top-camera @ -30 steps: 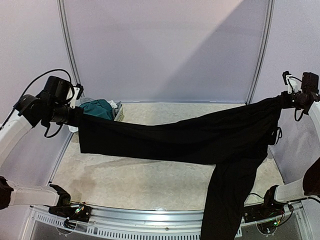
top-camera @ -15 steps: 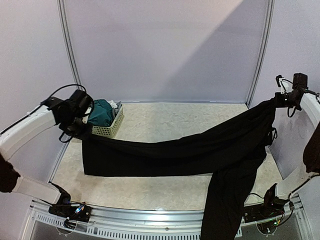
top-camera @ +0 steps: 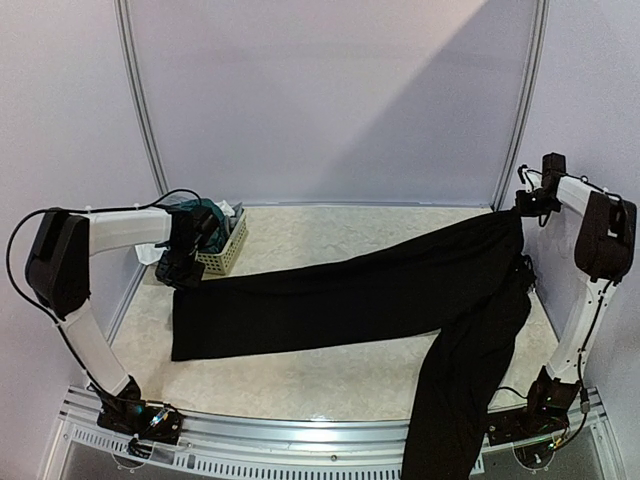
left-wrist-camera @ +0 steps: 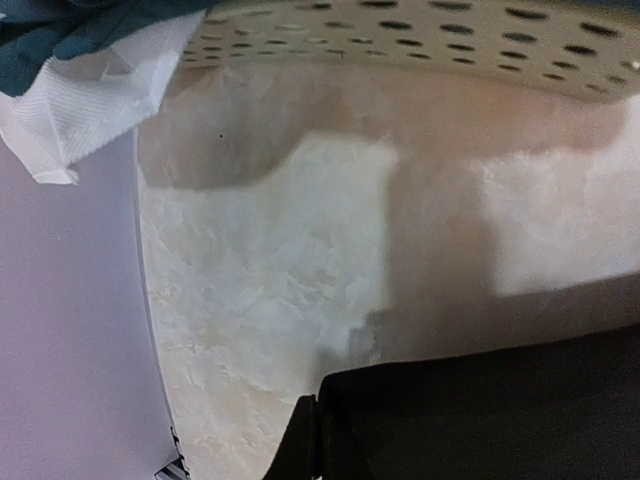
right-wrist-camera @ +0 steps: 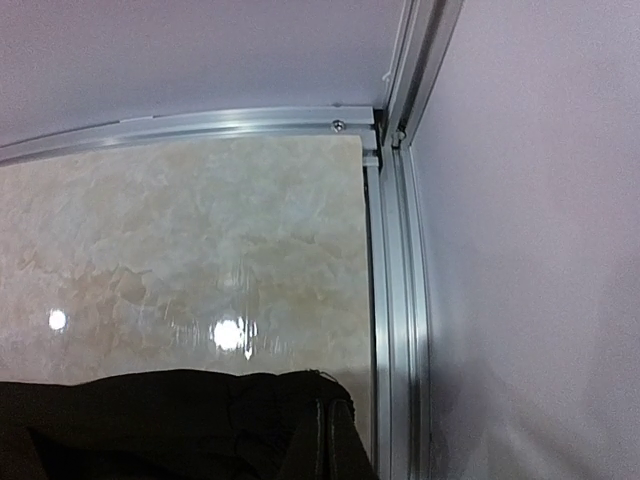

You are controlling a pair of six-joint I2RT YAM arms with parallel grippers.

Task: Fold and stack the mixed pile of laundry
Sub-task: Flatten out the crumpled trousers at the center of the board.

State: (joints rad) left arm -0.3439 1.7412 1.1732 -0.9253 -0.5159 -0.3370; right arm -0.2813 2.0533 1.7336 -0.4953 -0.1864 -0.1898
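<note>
Lowering long black trousers (top-camera: 350, 298) from mid-air stretch onto table (top-camera: 330, 235), ends pinched tight by left gripper (top-camera: 177, 277) and right gripper (top-camera: 520, 207); likely ready for folding.

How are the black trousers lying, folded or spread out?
Spread out: the black trousers stretch across the table between the left gripper and right gripper, one leg hanging over the near edge.

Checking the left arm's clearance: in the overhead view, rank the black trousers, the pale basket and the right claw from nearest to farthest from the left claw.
1. black trousers: held in the left claw, at their left end.
2. basket: just beside it, at the back left.
3. right claw: far right, holding the trousers' other end.
</note>
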